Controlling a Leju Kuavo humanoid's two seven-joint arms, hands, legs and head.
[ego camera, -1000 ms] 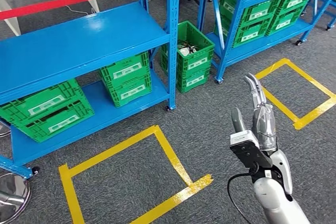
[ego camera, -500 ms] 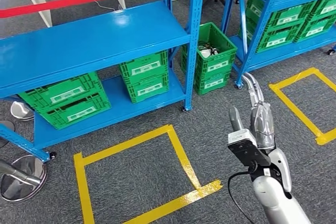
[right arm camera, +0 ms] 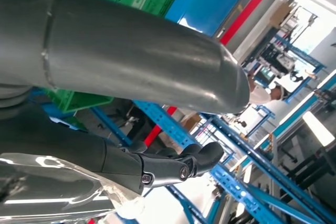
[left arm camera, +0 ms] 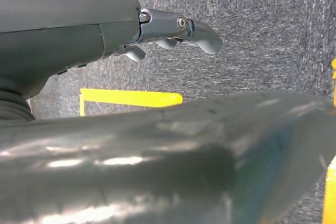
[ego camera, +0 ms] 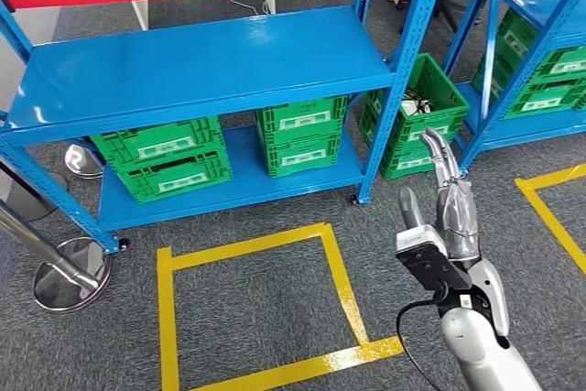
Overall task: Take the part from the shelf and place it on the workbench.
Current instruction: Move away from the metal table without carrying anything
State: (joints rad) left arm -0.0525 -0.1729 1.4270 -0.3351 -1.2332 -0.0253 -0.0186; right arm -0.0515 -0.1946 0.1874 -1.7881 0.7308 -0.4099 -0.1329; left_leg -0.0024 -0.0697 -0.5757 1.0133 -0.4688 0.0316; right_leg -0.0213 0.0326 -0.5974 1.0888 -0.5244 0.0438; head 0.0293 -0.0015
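My right hand (ego camera: 446, 200) is raised at the lower right of the head view, fingers pointing up and thumb apart. The hand itself is wrapped in clear plastic (ego camera: 461, 217) and holds nothing. The right wrist view shows the same glossy wrapping (right arm camera: 39, 182) beside the dark fingers (right arm camera: 178, 166). A blue shelf (ego camera: 207, 61) stands ahead with its upper board bare. My left hand (left arm camera: 170, 30) hangs over the grey carpet, fingers loosely stretched and holding nothing.
Green crates (ego camera: 166, 157) sit on the shelf's lower board, and another green crate (ego camera: 415, 112) stands on the floor between two shelves. A second blue shelf (ego camera: 539, 52) is at the right. Yellow tape (ego camera: 255, 244) marks a square on the carpet. A metal post base (ego camera: 66, 272) stands at the left.
The camera has turned left, so the shelves and the tape square have slid right in the picture. My right hand keeps the same pose.
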